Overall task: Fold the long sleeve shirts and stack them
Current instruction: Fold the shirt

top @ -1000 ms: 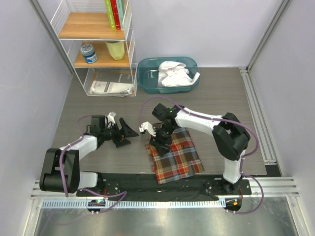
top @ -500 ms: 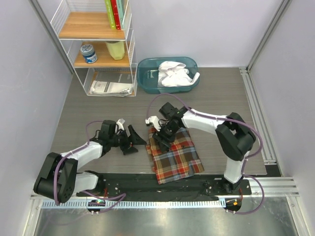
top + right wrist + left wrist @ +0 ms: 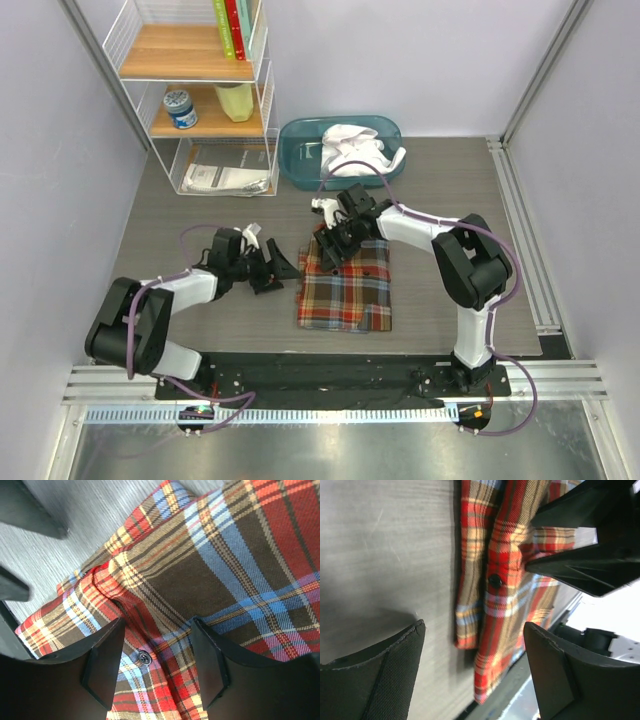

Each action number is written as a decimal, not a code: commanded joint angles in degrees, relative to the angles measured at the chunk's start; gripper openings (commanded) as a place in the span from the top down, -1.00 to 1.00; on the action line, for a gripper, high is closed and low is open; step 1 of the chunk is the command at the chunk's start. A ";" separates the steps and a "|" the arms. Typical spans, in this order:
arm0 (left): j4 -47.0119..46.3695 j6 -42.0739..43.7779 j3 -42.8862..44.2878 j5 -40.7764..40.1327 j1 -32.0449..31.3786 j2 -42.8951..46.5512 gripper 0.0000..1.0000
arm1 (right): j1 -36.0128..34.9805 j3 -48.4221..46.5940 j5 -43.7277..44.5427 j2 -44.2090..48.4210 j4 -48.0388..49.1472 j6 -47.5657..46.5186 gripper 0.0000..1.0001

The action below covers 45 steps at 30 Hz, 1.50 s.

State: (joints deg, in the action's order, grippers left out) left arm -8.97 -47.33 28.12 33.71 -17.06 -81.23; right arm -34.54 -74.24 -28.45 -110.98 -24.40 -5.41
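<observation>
One of the long sleeve shirts, a folded plaid flannel (image 3: 348,290), lies flat on the table in front of the arm bases. My right gripper (image 3: 330,245) stands open over its far left corner, and the wrist view shows the plaid cloth (image 3: 210,565) and a dark button between the spread fingers (image 3: 105,665). Just left of the shirt's left edge (image 3: 495,580), low over the table, my left gripper (image 3: 285,266) is open and holds nothing. A white shirt (image 3: 355,150) lies crumpled in the teal bin (image 3: 300,150).
A white wire shelf (image 3: 200,90) with books, a jar and papers stands at the back left. The teal bin sits just behind the right gripper. A black base rail (image 3: 340,370) runs along the near edge.
The plaid shirt has turned from a tilted lie to square with the table and shifted away from the bases. The right gripper moved farther back; the left gripper moved right, up to the shirt's edge.
</observation>
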 commanded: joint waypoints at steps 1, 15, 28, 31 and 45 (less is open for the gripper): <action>-8.25 5.93 3.34 4.93 0.45 -5.33 -0.54 | -0.70 0.32 -1.25 3.66 1.99 -0.74 -0.22; -15.29 -2.06 6.42 5.49 -1.48 -21.07 -0.32 | -0.61 -0.30 -0.56 -0.11 -0.64 -2.24 -0.23; -19.76 -4.87 8.27 6.28 -5.61 -27.40 -0.19 | -0.08 -1.26 -0.47 -1.52 -0.82 -2.32 -0.23; -20.30 -5.32 8.27 5.67 -5.97 -27.40 -0.07 | -0.08 -1.35 -0.29 -1.70 -0.82 -2.32 -0.23; 48.85 31.84 31.72 -10.23 0.35 -17.21 1.00 | 5.45 -2.94 0.15 6.81 -8.47 -0.66 -0.74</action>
State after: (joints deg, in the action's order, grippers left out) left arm 9.32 -33.01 53.12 34.92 -20.62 -101.58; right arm -32.77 -75.92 -29.71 -110.76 -28.60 -6.79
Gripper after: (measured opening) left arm 0.056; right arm 0.787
